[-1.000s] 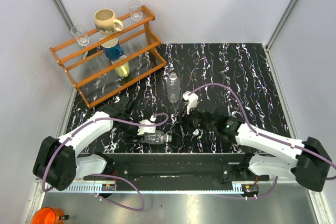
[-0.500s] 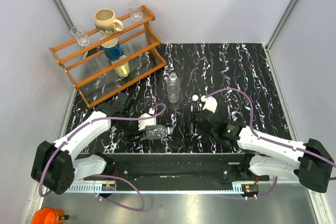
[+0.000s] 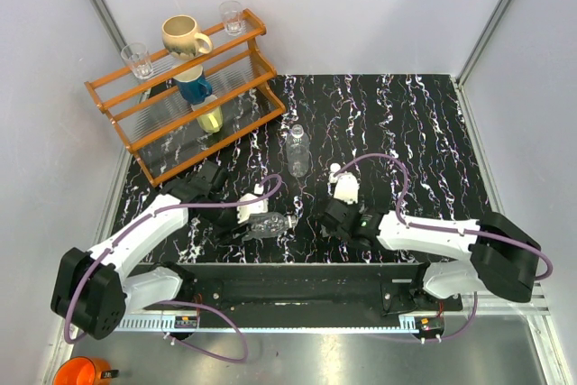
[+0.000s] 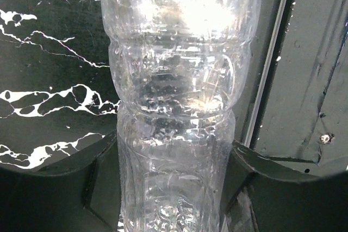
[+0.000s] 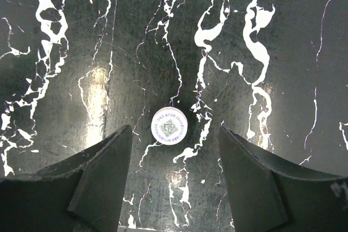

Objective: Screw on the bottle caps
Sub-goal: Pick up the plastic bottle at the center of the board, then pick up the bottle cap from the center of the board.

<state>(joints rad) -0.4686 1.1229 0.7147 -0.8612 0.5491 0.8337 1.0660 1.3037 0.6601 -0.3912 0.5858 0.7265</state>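
A bottle (image 4: 174,107) is clamped in the left end effector (image 4: 174,188). The right end effector (image 5: 173,134) is spread apart over a cap (image 5: 168,125).

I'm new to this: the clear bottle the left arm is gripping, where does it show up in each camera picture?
Top external: the bottle is on its side, lower centre-left, near the front edge.
Left wrist: the bottle fills the middle, top to bottom.
Right wrist: not in it.
Shared landmark: the black tabletop with white veins, seen in all three views.
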